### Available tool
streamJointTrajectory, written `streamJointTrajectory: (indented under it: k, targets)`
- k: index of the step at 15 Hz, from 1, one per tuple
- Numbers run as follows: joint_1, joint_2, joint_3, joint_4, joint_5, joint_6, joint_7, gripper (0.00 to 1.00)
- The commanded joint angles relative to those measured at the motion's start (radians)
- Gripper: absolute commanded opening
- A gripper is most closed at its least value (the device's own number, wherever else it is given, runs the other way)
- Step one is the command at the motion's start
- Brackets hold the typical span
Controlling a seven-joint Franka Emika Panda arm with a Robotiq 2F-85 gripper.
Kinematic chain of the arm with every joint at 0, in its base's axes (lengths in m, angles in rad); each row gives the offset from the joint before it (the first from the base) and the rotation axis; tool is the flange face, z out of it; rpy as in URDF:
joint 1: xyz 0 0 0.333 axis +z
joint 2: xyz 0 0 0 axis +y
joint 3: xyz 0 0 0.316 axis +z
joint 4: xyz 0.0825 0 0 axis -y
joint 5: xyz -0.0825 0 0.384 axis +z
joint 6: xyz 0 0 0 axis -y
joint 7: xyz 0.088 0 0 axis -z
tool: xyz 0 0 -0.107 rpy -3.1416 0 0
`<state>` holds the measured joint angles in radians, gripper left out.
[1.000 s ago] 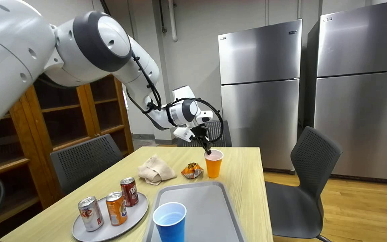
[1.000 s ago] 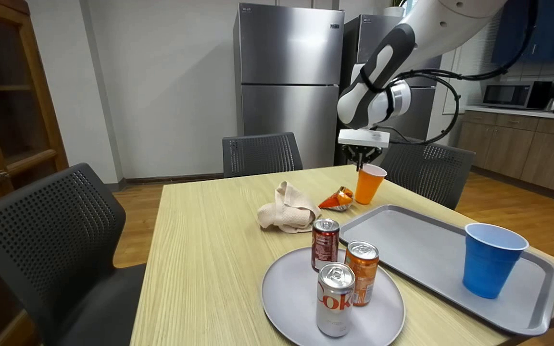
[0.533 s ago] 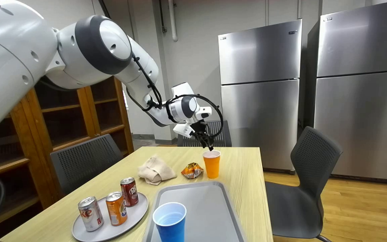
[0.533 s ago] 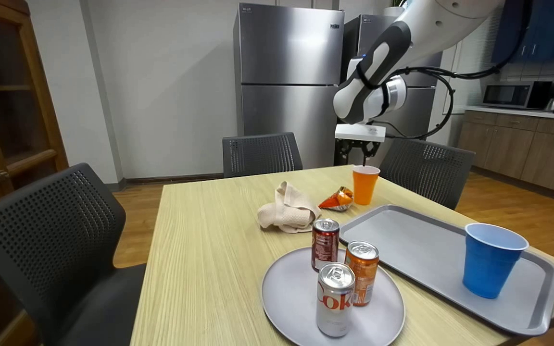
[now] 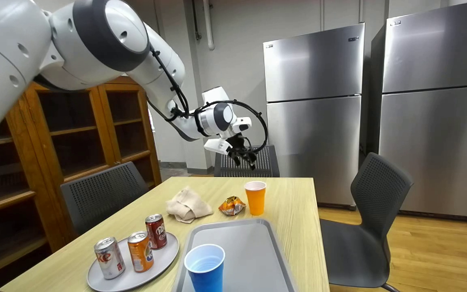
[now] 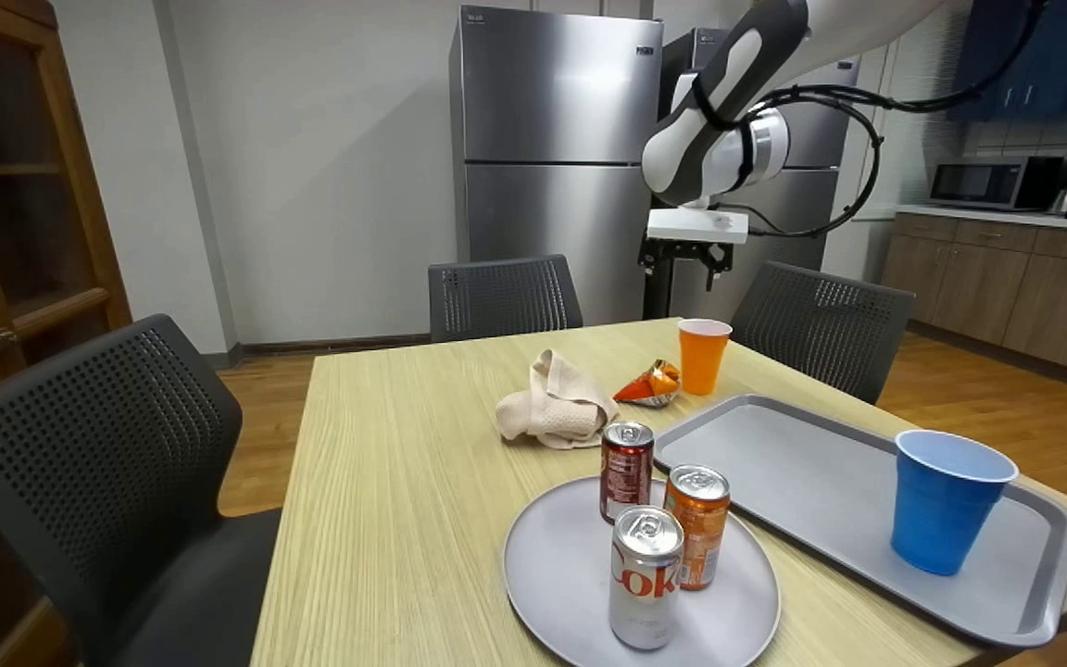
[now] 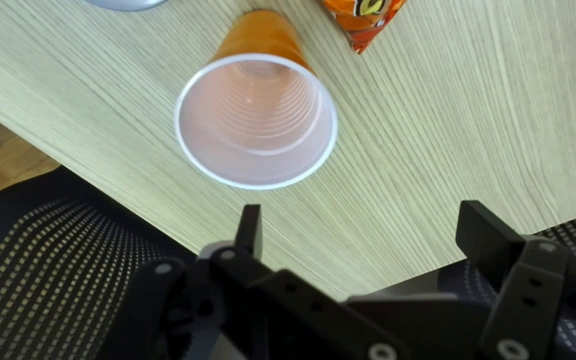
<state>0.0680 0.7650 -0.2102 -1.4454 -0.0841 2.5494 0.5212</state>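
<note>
1. Fingers released, wide apart, abv. orange plastic cup, clear of it.
2. Cup upright, far R of surface.
3. Orange snack bag just L of it; gray tray nearer.

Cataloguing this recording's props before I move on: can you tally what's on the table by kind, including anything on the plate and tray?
Cans: 3
Cups: 2
Packet: 1
Cloth: 1
Plate: 1
Tray: 1
Total: 9
</note>
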Motion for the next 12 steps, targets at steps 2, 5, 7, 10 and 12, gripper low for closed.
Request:
streamJointTrajectory:
  k: [2,5,7,10,12]
  targets:
    - [-0.016,-0.156,0.054,-0.188,0.031,0.008,-0.122,1.0]
    - [-0.019,-0.228,0.072,-0.278,0.032,0.006,-0.176,1.0]
    - [-0.023,-0.275,0.083,-0.337,0.029,0.0,-0.214,1.0]
    - [-0.024,-0.346,0.094,-0.422,0.021,-0.015,-0.265,1.0]
    - [-0.022,-0.389,0.094,-0.477,0.014,-0.015,-0.283,1.0]
